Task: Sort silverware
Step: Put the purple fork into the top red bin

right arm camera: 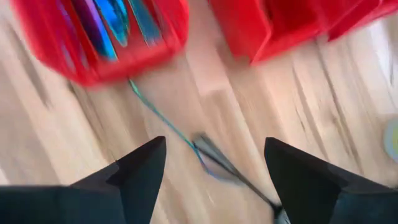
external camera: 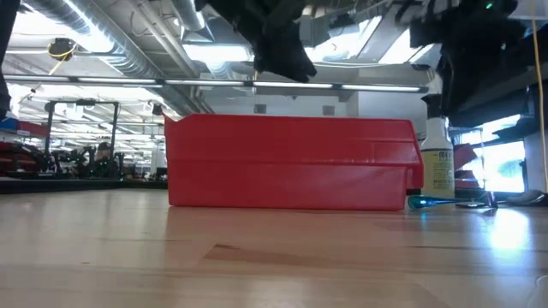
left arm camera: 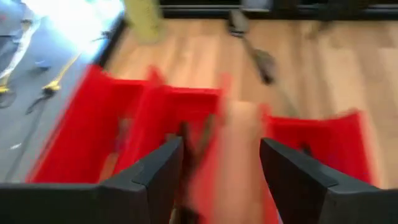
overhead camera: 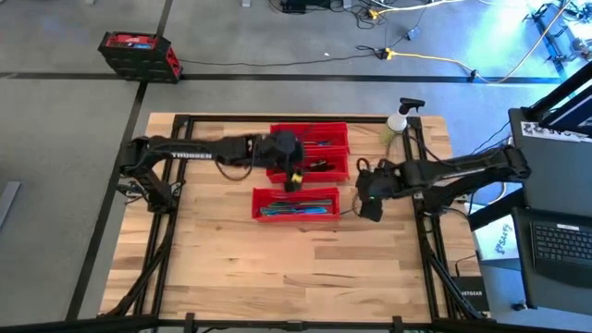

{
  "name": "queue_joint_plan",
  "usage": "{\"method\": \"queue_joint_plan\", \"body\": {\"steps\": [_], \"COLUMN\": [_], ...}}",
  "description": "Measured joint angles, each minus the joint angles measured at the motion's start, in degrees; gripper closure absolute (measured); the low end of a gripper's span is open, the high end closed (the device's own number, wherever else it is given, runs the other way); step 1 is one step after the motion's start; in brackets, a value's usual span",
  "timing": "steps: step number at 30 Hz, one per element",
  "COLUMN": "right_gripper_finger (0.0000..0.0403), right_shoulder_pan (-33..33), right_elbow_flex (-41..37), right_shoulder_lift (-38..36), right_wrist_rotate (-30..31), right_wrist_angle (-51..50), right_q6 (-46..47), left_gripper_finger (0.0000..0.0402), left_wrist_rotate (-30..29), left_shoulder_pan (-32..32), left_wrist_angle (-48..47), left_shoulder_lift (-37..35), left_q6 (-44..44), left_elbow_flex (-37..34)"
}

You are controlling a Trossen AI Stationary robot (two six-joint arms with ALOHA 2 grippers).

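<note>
Two spoons on table just ahead of right pincer, fingers apart; left pincer apart over bins.

Left gripper over middle red bin; right gripper apparently above bare table. Silverware fills nearest bin.

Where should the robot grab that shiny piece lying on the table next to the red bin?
Probably on the slim handle, midway along its bare stretch. The piece lies flat on the wood, one end by the front red bin, so the open right gripper above it should come straight down, fingers straddling the handle.
</note>
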Motion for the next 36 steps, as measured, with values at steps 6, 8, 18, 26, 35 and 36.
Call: {"method": "queue_joint_plan", "body": {"steps": [6,8,18,26,35,36], "right_gripper_finger": [0.0146,0.0146,0.0158,0.0211,0.0221,0.0221], "right_shoulder_pan": [-4.75,-5.57,-6.15,-6.24,-11.41,-11.99], "right_elbow_flex": [3.18,3.18,-1.46,-4.27,-8.44,-9.0], "right_shoulder_lift": [10.15,13.21,21.75,21.86,21.81,21.83], "right_wrist_rotate": [-4.56,-5.27,-4.89,-7.71,-10.85,-11.32], "right_wrist_angle": [-5.82,-7.78,-5.5,-0.43,3.23,3.34], "right_q6": [-13.33,-17.29,-29.18,-32.61,-34.18,-34.45], "left_gripper_finger": [0.0201,0.0201,0.0201,0.0201,0.0201,0.0201], "left_wrist_rotate": [-2.81,-3.35,-5.62,-5.81,-5.83,-5.83], "left_shoulder_pan": [-5.91,-6.4,-8.16,-8.15,-7.96,-7.93], "left_wrist_angle": [9.29,10.59,11.31,11.64,11.61,11.61], "left_shoulder_lift": [-0.11,-0.11,-0.13,-0.13,-0.14,-0.15], "left_q6": [-3.77,-5.03,-6.31,-5.32,-3.64,-3.55], "left_elbow_flex": [-6.01,-6.66,-7.16,-7.16,-7.16,-7.16]}}
